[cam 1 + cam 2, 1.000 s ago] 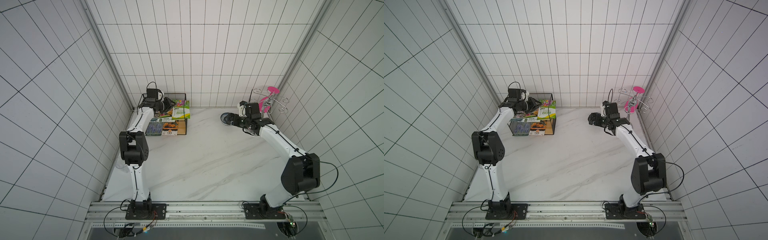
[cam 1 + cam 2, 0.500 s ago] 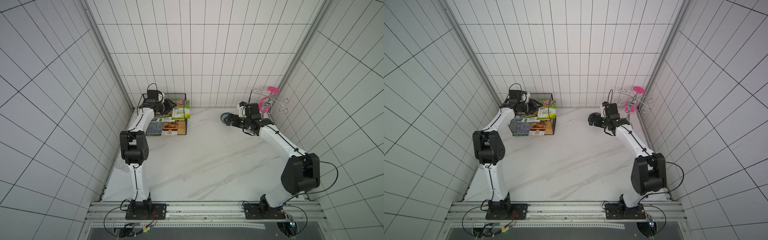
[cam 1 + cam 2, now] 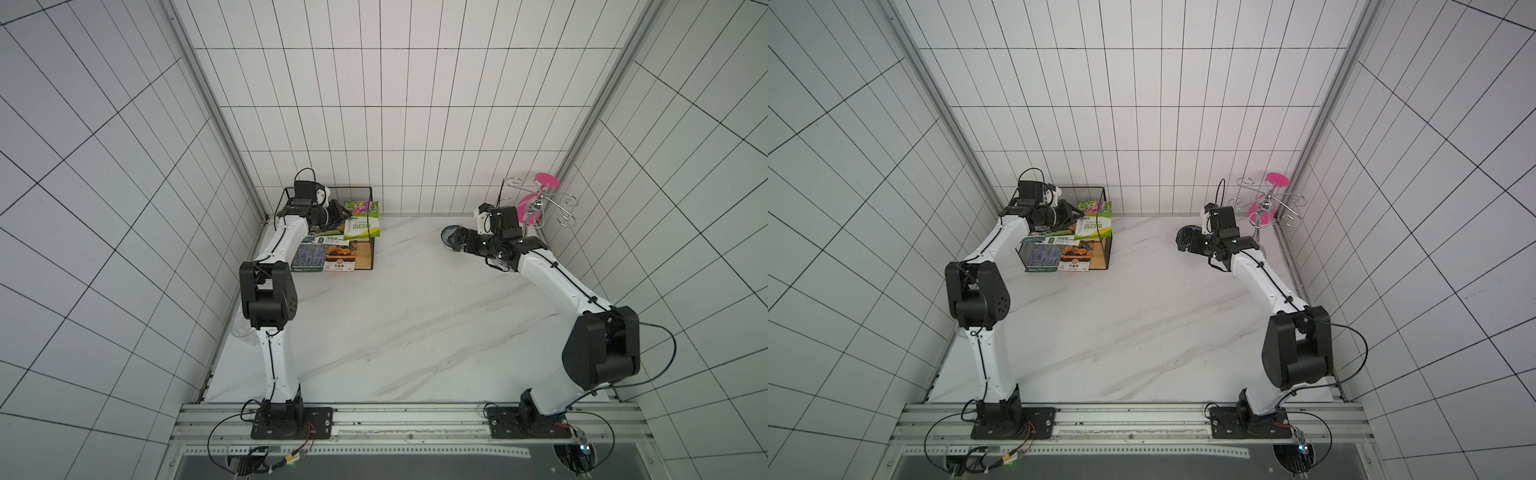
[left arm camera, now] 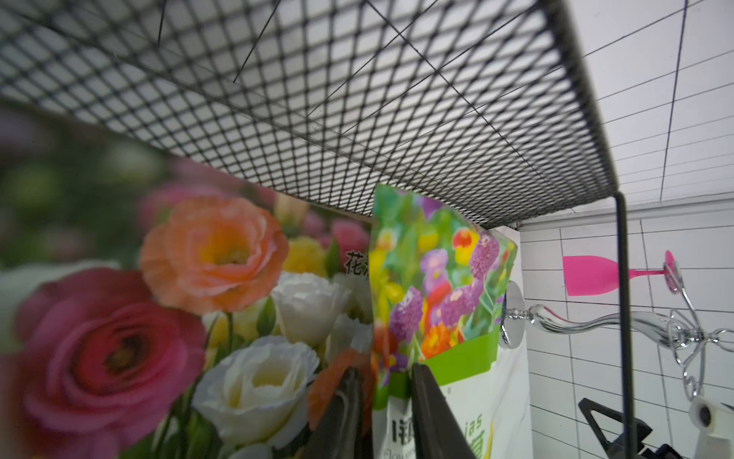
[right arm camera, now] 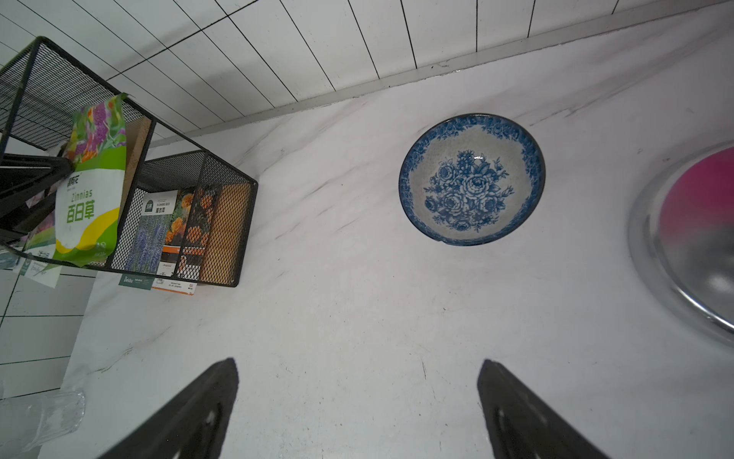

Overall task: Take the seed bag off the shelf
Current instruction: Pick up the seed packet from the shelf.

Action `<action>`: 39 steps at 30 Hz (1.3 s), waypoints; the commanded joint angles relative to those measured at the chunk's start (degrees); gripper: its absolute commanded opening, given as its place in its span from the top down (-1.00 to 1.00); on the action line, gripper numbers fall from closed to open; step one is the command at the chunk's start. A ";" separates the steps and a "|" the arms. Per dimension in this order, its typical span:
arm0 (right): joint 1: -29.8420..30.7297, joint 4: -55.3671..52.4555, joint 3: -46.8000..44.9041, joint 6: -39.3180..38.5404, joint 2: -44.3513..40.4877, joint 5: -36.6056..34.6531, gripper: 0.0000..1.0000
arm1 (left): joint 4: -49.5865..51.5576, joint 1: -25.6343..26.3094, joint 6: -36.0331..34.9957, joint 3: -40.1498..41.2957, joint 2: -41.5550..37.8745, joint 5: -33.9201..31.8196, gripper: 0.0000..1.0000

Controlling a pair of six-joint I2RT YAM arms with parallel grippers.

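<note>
Left gripper (image 4: 385, 369) straddles zinnia bag (image 4: 437, 286) edge, clamp unconfirmed; thin bite may slip, or bag snags shelf (image 4: 357, 119) wire; right gripper (image 5: 357, 361) open, idle.

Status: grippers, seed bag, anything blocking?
Left gripper straddles seed bag edge, grip unconfirmed. Right gripper open, empty. Seed bag on shelf top. Flower packet close beside.

Green Zinnias seed bag (image 3: 361, 222) stands on black mesh shelf (image 3: 353, 194), upper tier.
</note>
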State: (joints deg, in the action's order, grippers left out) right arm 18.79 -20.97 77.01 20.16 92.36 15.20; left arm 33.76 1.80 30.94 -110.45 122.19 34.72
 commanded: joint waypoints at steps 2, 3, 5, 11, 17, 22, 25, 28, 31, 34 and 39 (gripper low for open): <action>0.59 -1.01 -1.42 -0.56 0.72 0.06 -0.98 | 2.55 -0.05 -0.98 -0.69 2.15 0.13 0.72; 0.53 -1.05 -1.48 -0.65 0.76 0.09 -0.97 | 2.42 -0.05 -0.97 -0.81 2.14 0.09 0.81; 0.53 -1.01 -1.48 -0.66 0.81 0.09 -0.97 | 1.90 -0.18 -0.64 -0.91 2.34 -0.09 0.98; 0.54 -1.03 -1.40 -0.83 0.98 0.04 -0.98 | 0.73 -0.26 0.56 -1.69 2.14 -0.92 1.00; 0.55 -1.02 -1.23 -1.00 0.98 0.08 -0.98 | 0.77 -1.46 0.76 -2.87 0.12 -2.81 1.00; 0.55 -1.01 -0.82 -1.27 1.25 0.11 -0.98 | 3.86 -2.54 -1.73 -4.60 -2.19 -6.87 1.00; 0.54 -1.04 -0.55 -1.27 1.27 0.27 -0.98 | 4.75 -3.63 -2.21 -4.24 -3.60 -7.97 1.00; 0.55 -1.01 -0.37 -1.27 1.37 0.35 -0.98 | 4.34 -4.09 -2.58 -3.01 -5.80 -8.15 1.00; 0.55 -1.15 -0.28 -1.27 1.34 0.49 -0.97 | 3.20 -4.94 -1.21 -0.68 -8.59 -7.60 1.00; 0.55 -1.20 -0.20 -1.27 1.21 0.51 -0.97 | 2.91 -5.57 -0.84 1.75 -12.03 -7.04 1.00; 0.55 -1.28 -0.29 -1.36 0.97 0.23 -0.98 | 3.46 -6.69 1.90 8.62 -18.96 -3.73 1.00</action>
State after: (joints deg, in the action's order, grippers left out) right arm 18.79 -21.08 77.01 19.70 93.12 15.42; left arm 37.43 -4.23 31.11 -105.06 106.87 28.75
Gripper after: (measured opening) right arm 0.987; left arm 0.043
